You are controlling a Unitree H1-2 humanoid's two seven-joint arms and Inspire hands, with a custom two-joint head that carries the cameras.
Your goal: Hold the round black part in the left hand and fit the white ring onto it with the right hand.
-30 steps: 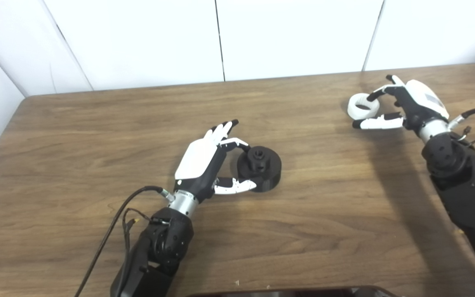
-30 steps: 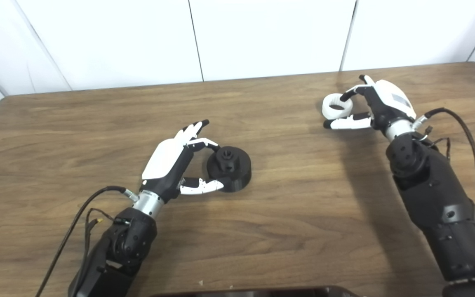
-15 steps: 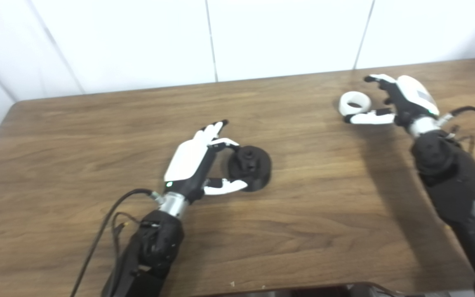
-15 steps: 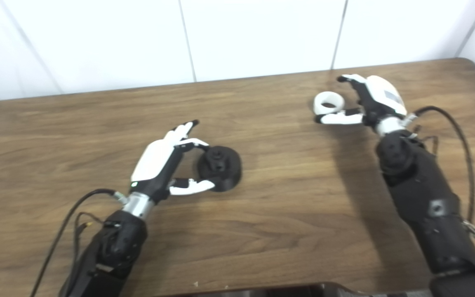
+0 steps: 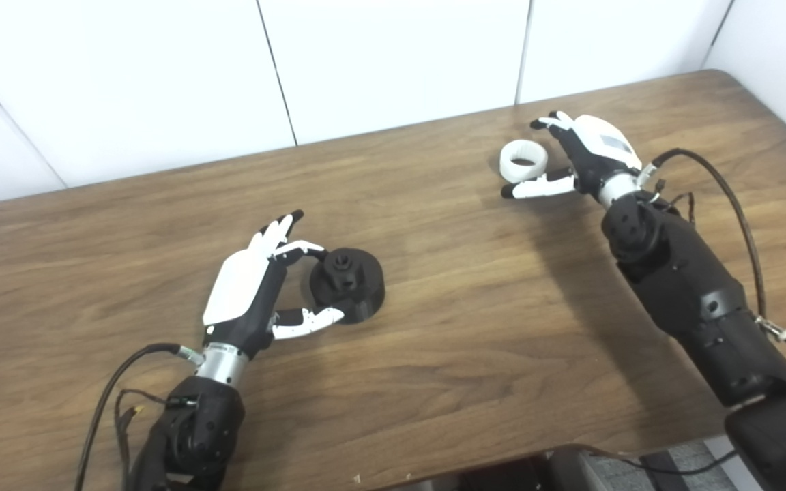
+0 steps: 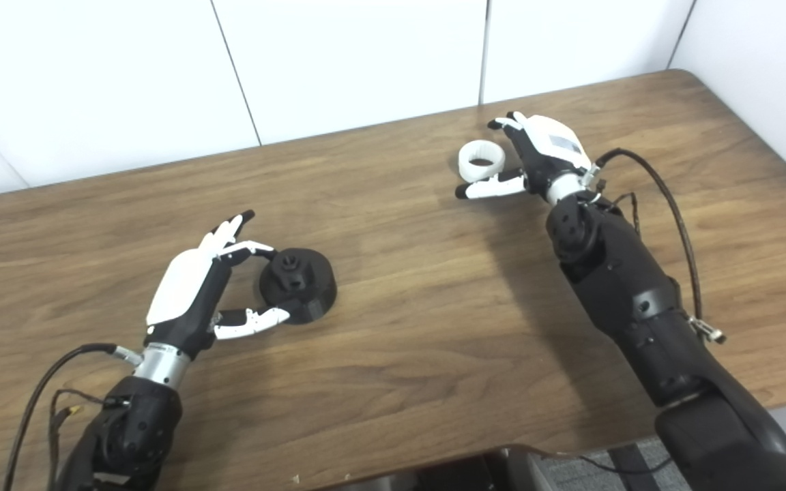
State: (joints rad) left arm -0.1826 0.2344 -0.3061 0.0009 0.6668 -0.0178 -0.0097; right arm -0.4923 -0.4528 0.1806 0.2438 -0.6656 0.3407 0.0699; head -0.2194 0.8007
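Left eye view gives you the wooden surface [image 5: 434, 286] running across the whole frame, with white wall panels [image 5: 393, 61] along the top. Your left hand [image 5: 246, 290] sits in the lower left of the frame, beside the black part [image 5: 347, 283], which rests flat on the surface just to its right. The hand is partly closed around the part: most fingers [image 5: 277, 232] pointing up-right, one curling over to touch the near top edge of the part, the thumb [image 5: 308, 320] reaching toward its lower edge. It cups the part from the left without lifting it.

Look to the upper right of the frame for your right hand [image 5: 587, 153]. The white ring [image 5: 523, 159] lies flat on the surface just left of that hand, between its raised fingers [image 5: 548, 123] above and its thumb [image 5: 536, 189] below. The hand is open around the ring; you cannot tell from either view whether any finger touches it. The ring and the black part are well apart.
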